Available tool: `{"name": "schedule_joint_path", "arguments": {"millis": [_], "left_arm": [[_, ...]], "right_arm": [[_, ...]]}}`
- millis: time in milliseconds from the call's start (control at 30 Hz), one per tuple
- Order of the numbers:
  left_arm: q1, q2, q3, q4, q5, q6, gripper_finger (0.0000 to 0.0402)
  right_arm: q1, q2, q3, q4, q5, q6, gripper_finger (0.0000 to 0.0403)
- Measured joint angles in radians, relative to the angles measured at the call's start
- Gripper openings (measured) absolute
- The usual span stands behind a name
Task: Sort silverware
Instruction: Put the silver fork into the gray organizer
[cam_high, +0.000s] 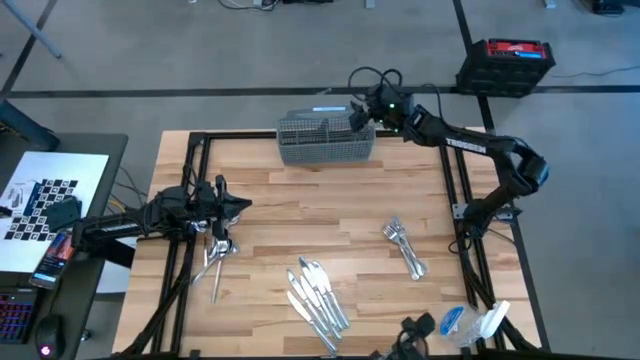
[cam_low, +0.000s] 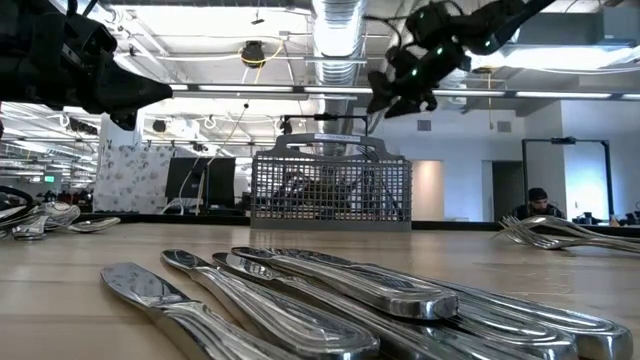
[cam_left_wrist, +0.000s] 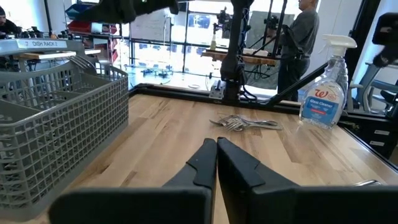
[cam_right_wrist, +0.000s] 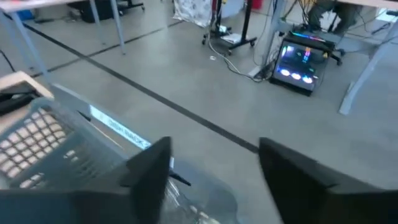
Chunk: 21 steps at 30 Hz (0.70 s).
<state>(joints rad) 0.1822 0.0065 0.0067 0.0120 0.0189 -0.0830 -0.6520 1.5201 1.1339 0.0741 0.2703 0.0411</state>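
The silverware lies in three heaps on the wooden table: spoons (cam_high: 215, 255) at the left, knives (cam_high: 318, 295) near the front edge, forks (cam_high: 403, 245) at the right. My left gripper (cam_high: 240, 205) hovers shut and empty above the table just beyond the spoons; its shut fingers show in the left wrist view (cam_left_wrist: 216, 148). My right gripper (cam_high: 358, 115) hangs open over the right end of the grey mesh basket (cam_high: 325, 138), above its rim in the low view (cam_low: 385, 95). Its spread fingers (cam_right_wrist: 214, 149) hold nothing.
The basket (cam_low: 330, 190) stands at the table's far edge, middle. A spray bottle (cam_high: 480, 322) stands at the near right corner. Bare wood lies between the heaps in the table's middle. Black frame rails run along the left and right edges. People stand in the room beyond.
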Motion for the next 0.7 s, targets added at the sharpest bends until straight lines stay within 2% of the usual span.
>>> {"name": "schedule_joint_path", "arguments": {"millis": [100,233,367,433,500,700], "left_arm": [[0.000,0.000,0.000,0.000,0.000,0.000,0.0000],[0.000,0.000,0.000,0.000,0.000,0.000,0.0000],[0.000,0.000,0.000,0.000,0.000,0.000,0.0000],[0.000,0.000,0.000,0.000,0.000,0.000,0.0000],[0.000,0.000,0.000,0.000,0.000,0.000,0.0000],[0.000,0.000,0.000,0.000,0.000,0.000,0.0000]], "right_arm": [[-0.008,-0.075,0.006,-0.084,-0.003,-0.042,0.0314],[0.011,-0.212,0.080,-0.422,-0.009,-0.068,0.0328],[0.075,-0.321,0.098,-0.826,-0.138,0.109,0.0319],[0.141,-0.347,0.057,-0.998,-0.191,0.215,0.0314],[0.234,-0.373,-0.016,-1.116,-0.200,0.318,0.0311],[0.508,-0.387,-0.287,-1.147,-0.204,0.641,0.0310]]}}
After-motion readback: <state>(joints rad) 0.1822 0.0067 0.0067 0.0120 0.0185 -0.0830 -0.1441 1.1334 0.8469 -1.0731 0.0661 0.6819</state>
